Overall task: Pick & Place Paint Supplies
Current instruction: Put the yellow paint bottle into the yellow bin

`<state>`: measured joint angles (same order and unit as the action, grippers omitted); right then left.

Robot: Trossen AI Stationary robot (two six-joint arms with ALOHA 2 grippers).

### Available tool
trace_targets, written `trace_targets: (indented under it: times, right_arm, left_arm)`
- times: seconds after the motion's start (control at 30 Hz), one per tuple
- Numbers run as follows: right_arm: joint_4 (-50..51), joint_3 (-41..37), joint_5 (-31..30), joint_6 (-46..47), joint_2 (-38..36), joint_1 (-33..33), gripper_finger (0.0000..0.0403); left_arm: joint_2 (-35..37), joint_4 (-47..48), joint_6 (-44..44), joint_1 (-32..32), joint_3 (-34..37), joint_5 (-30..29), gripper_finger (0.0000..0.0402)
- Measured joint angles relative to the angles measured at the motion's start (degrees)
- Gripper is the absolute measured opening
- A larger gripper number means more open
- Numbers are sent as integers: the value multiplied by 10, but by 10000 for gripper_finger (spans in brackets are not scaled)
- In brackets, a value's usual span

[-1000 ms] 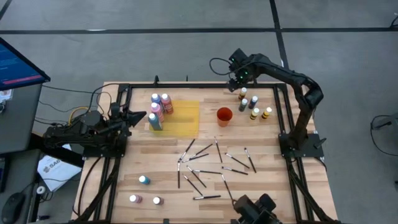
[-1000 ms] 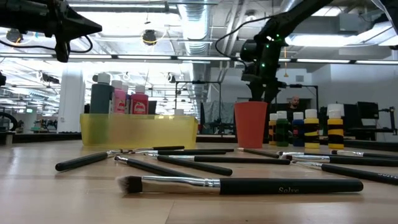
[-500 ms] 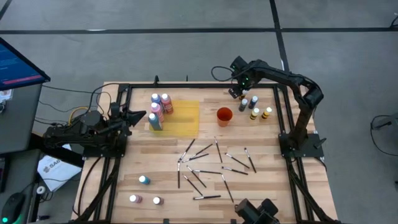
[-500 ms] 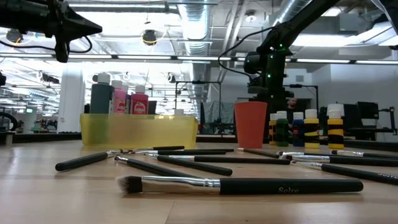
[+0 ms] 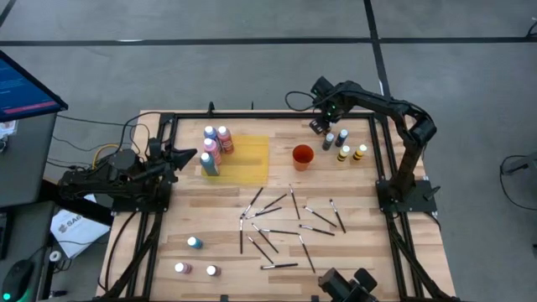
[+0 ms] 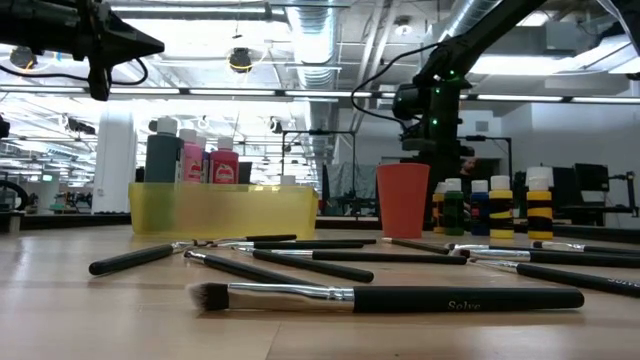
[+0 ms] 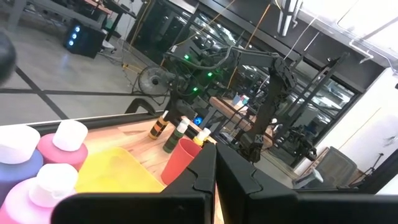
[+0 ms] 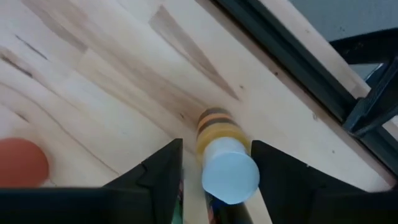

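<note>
My right gripper (image 5: 324,126) points down over the far right group of paint bottles (image 5: 344,148). Its fingers are open on either side of a yellow-and-dark banded bottle with a pale cap (image 8: 229,171), which stands upright on the table. A gap shows between the cap and one finger. More bottles (image 5: 214,144) stand in the left end of the yellow tray (image 5: 247,159). Dark brushes (image 5: 277,222) lie scattered on the wood. My left gripper (image 7: 216,180) is shut and level, high over the table's left side (image 5: 189,155).
An orange-red cup (image 5: 302,156) stands between the tray and the right bottles. Three loose bottles (image 5: 195,242) (image 5: 180,268) (image 5: 211,270) stand near the front left. A dark frame rail (image 8: 292,56) runs along the far edge just behind the banded bottle.
My right gripper has come down and a little toward the near edge, onto the far right bottle group, and is now closing. Bottles and brushes have stayed where they were.
</note>
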<state>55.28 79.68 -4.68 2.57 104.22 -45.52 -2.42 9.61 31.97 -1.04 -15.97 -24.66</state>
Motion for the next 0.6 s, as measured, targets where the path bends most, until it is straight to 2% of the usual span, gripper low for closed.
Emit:
trace_targets:
  times: [0.2, 0.37, 0.6]
  right_arm:
    - [11, 0, -7, -11, 0, -4, 155]
    - [8, 0, -31, -15, 0, -4, 115]
    - [-2, 3, -31, -17, 0, -4, 111]
  left_arm:
    - [0, -2, 0, 0, 0, -8, 1]
    - [0, -3, 0, 0, 0, -9, 1]
    - [0, -3, 0, 0, 0, -8, 1]
